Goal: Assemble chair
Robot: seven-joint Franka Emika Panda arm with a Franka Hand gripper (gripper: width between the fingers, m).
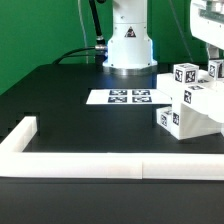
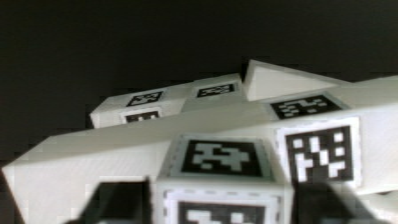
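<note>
The gripper [image 1: 214,66] is sitting at the exterior view's right edge, mostly cropped out, right on top of the chair [image 1: 190,104], a cluster of white tagged blocks standing on the black table [image 1: 70,95]. The fingers are most likely clamped on a part: the exterior view is cutting them off, but the wrist view is showing dark finger shapes [image 2: 116,200] at either side of a tagged block [image 2: 221,160], if blurrily. In the wrist view the chair [image 2: 214,130] is lying directly below the end effector, filling most of the frame, its slanted panel running away beyond the fingers. Judging by this, the step in hand is seating or letting go of a part on the assembly; doing it well likely means keeping the fingers square to the block, moving straight along the joint axis, and not dragging the cluster sideways, since it looks light. The marker board [image 1: 125,97] is lying well apart from the gripper, toward the arm base [image 1: 130,50], and the white border wall [image 1: 110,165] nearer the camera, just in front of the chair. No brands or readable writing; only black-and-white square tags, 4 on the marker board.
</note>
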